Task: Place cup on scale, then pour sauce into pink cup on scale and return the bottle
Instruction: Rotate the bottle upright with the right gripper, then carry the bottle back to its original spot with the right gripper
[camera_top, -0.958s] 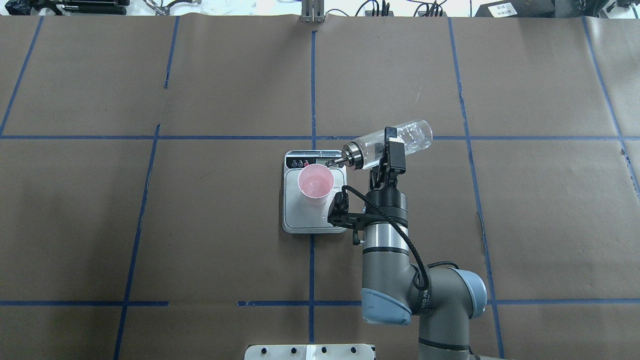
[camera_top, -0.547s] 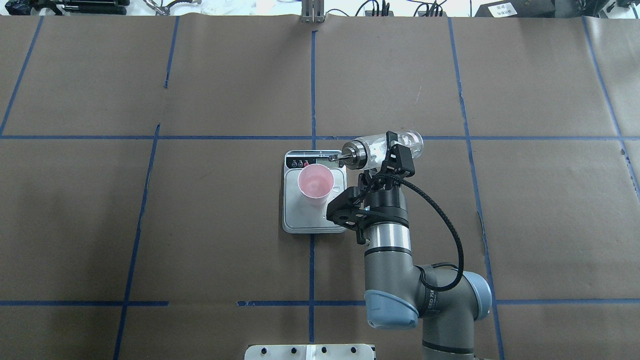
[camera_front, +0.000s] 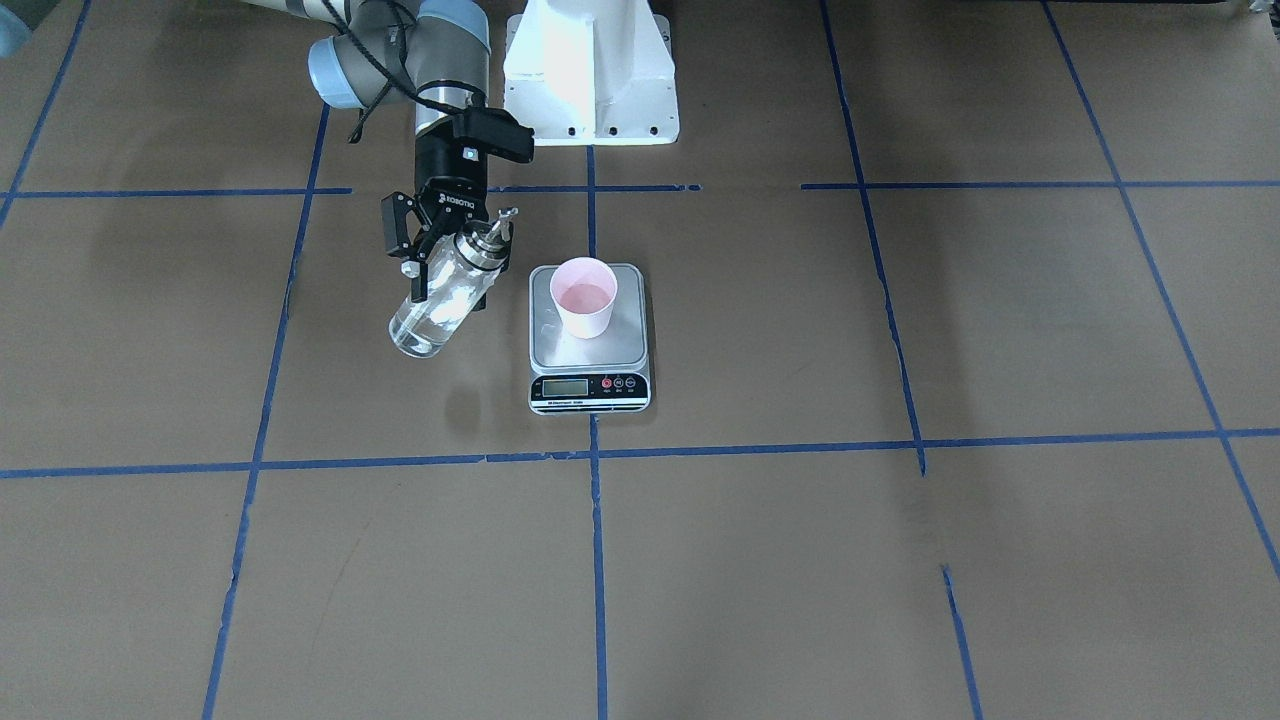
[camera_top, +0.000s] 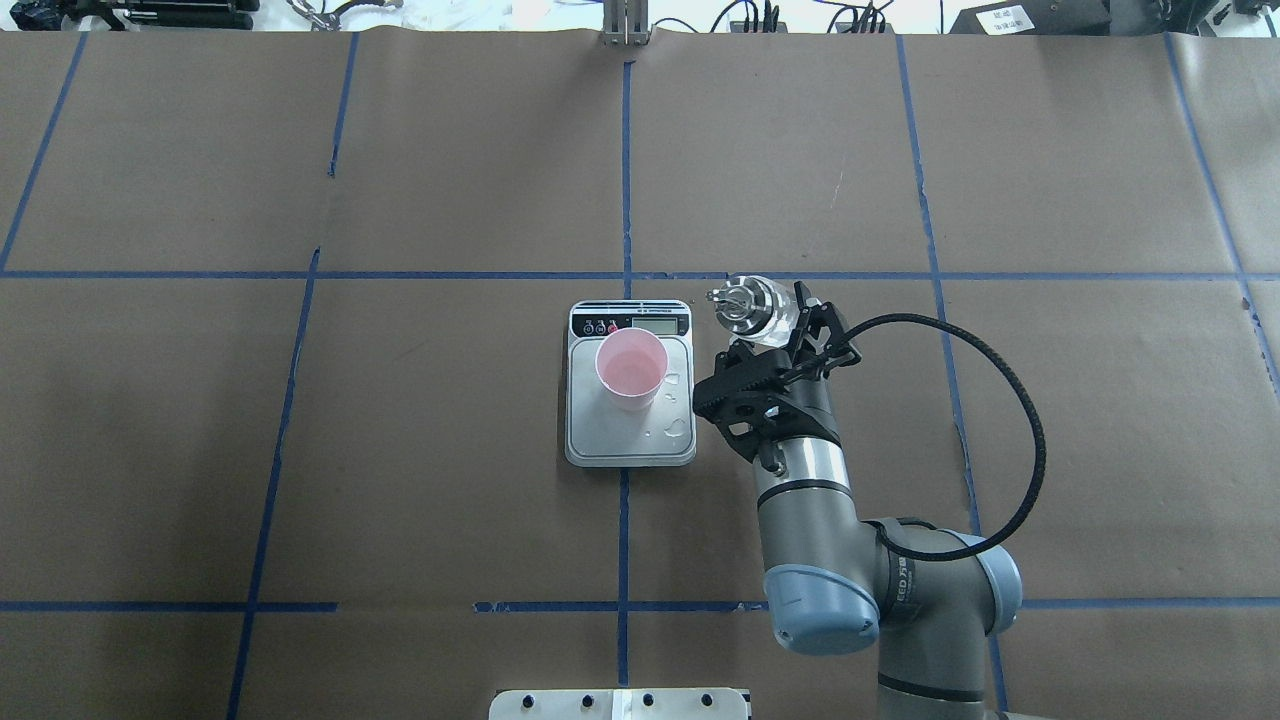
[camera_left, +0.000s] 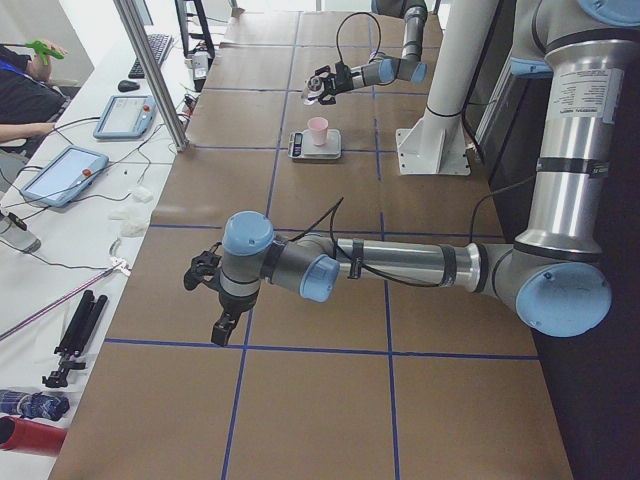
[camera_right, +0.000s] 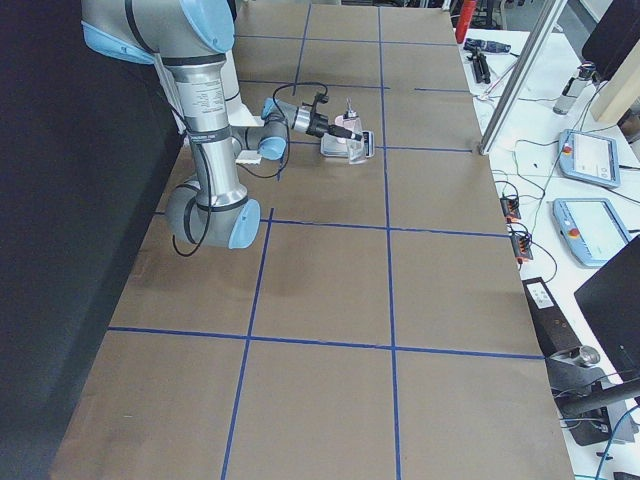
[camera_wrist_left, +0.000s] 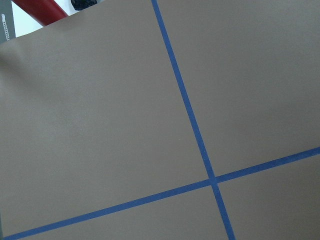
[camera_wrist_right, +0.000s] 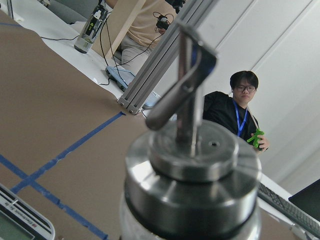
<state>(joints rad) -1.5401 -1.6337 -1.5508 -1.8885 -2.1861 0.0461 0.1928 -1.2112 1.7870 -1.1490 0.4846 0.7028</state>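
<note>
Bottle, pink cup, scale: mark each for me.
bottle (camera_front: 431, 316): exterior front-facing view, clear glass body.
pink cup (camera_top: 631, 365): overhead exterior view, pink inside.
scale (camera_top: 622, 440): overhead exterior view, bare steel platform.

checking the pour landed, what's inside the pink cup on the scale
The cup shows only its pink inside, with a darker patch low down that may be liquid. Clear liquid hardly shows, so the fill level cannot be told.

You see the right hand (camera_right: 340, 126) gripping the bottle (camera_right: 350, 116), spout up, close by the scale (camera_right: 356, 149), roughly midway between the tabletop (camera_right: 400, 300)'s long edges.
</note>
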